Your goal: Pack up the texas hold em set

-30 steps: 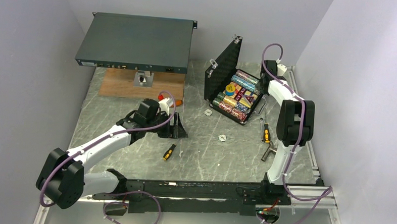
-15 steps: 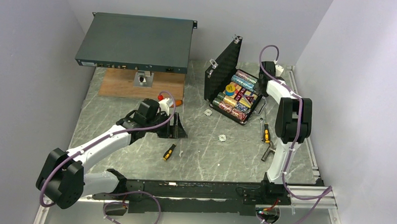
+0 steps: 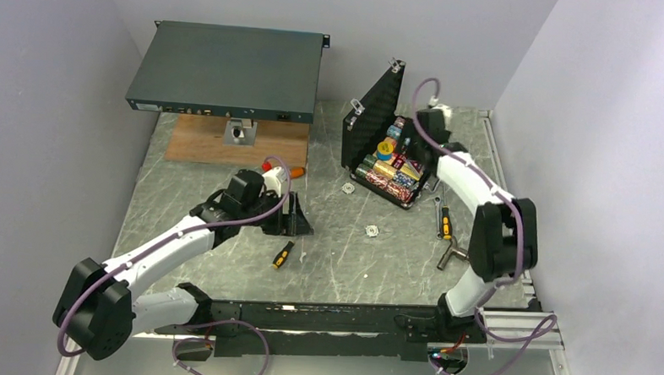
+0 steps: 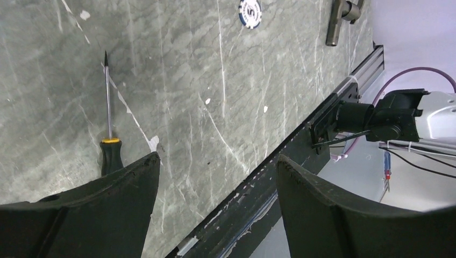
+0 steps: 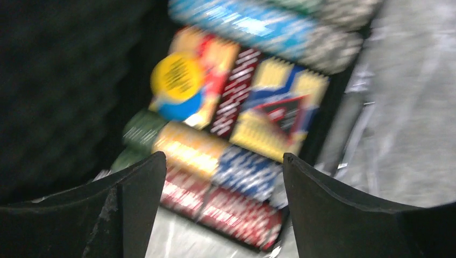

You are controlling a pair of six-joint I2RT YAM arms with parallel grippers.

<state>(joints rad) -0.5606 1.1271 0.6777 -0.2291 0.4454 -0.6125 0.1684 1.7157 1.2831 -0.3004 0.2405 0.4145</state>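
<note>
Grey veined marble makes up the table [image 3: 225, 233] in my overhead view. The black case [image 3: 372, 113] stands at about 1 o'clock on it, lid raised and leaning toward 10 o'clock, with the chip rows [image 3: 386, 180] packed in its tray. One loose chip [image 3: 348, 189] lies just off the case's near corner at 7 o'clock. A second loose chip [image 3: 371, 231] lies farther out toward 6 o'clock, apart from the first. My right gripper [image 3: 407, 143] hangs over the far half of the tray. My left gripper [image 3: 298, 218] is low over the table's middle, with a black-and-yellow screwdriver [image 3: 282, 255] near it at 6 o'clock. The dark-green rack unit [image 3: 228, 69] sits at 11 o'clock.

On the left wrist camera, the left gripper [image 4: 218, 158] has its jaws spread, and only bare marble and the table's black edge rail show between them. The screwdriver's handle is partly hidden behind the finger at 9 o'clock, its shaft pointing to 12. A chip lies at 12 o'clock by the top edge, and a metal T-handle tool [image 4: 340, 19] at 1 o'clock.

The right wrist camera is blurred. The right gripper [image 5: 223, 158] is spread wide above the open tray, gripping nothing. The blue-yellow card box [image 5: 255, 126] lies at 1 o'clock of the gap, and the red triangular token [image 5: 285, 110] shows on its face. I cannot tell if it lies loose. Gold, blue and red chip rows run across under the jaws.
</note>
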